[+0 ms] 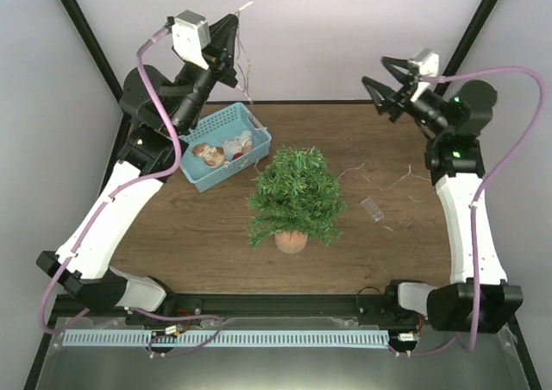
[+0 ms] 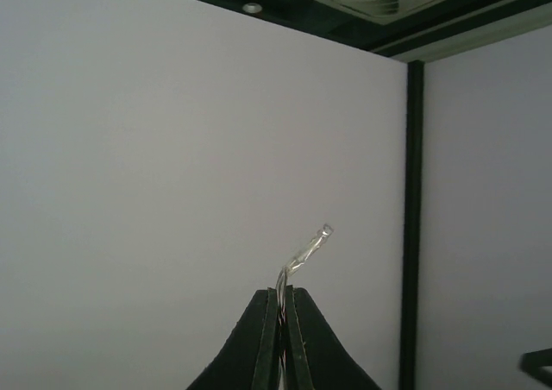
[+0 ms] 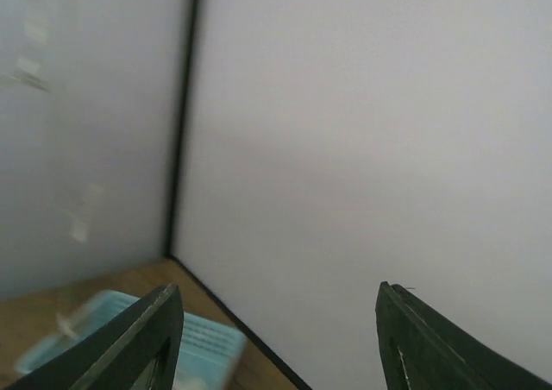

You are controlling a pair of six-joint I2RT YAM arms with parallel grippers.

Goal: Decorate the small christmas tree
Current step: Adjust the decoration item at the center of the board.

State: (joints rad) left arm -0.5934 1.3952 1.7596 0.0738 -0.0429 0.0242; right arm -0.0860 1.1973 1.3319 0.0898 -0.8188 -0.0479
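The small christmas tree (image 1: 296, 193) stands mid-table in its brown pot (image 1: 291, 240). My left gripper (image 1: 235, 29) is raised high at the back left, shut on a thin string-light wire (image 1: 245, 62) that hangs down toward the basket and tree. In the left wrist view the jaws (image 2: 285, 292) pinch that wire, and its clear bulb end (image 2: 312, 245) sticks up above them. My right gripper (image 1: 378, 75) hovers at the back right, above the table. It is open, with nothing between its fingers (image 3: 160, 323) in the right wrist view.
A light-blue basket (image 1: 200, 176) holding several ornaments sits left of the tree, and is also seen blurred in the right wrist view (image 3: 203, 345). More of the wire (image 1: 392, 183) and a small clear piece (image 1: 373, 209) lie on the table right of the tree. White walls enclose the back.
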